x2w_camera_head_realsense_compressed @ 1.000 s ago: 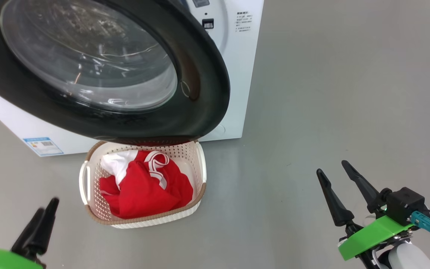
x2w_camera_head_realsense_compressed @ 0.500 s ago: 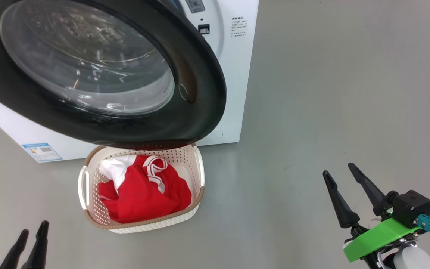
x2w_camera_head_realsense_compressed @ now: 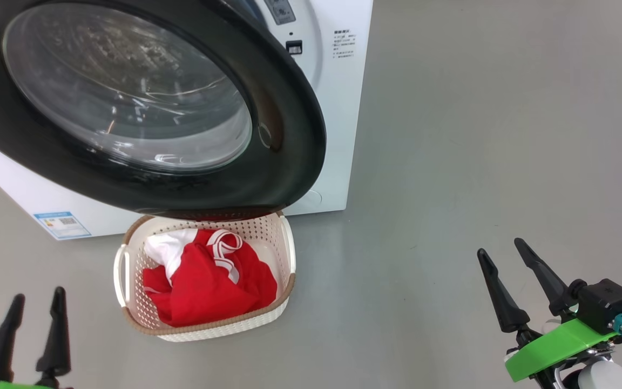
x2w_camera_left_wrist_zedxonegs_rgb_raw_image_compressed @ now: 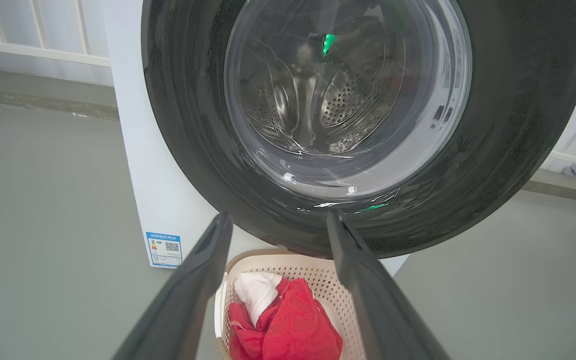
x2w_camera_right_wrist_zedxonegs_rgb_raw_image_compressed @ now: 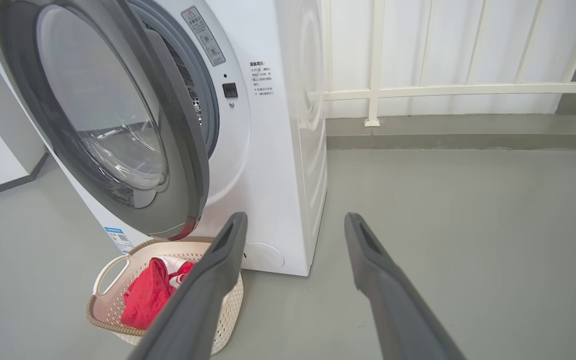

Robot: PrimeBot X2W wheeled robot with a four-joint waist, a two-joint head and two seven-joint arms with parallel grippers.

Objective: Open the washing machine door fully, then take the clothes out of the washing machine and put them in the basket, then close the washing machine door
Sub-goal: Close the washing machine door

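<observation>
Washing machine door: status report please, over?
Left gripper and right gripper open, empty. Bright red clothes in cream perforated plastic basket. Round glossy black-rimmed glass door open; basket sits under its lower edge.

The black-rimmed, glass-centred washing machine door hangs open across the upper left, covering much of the white washing machine. Below it, left of centre, the cream basket on the floor holds red-and-white clothes.
</observation>
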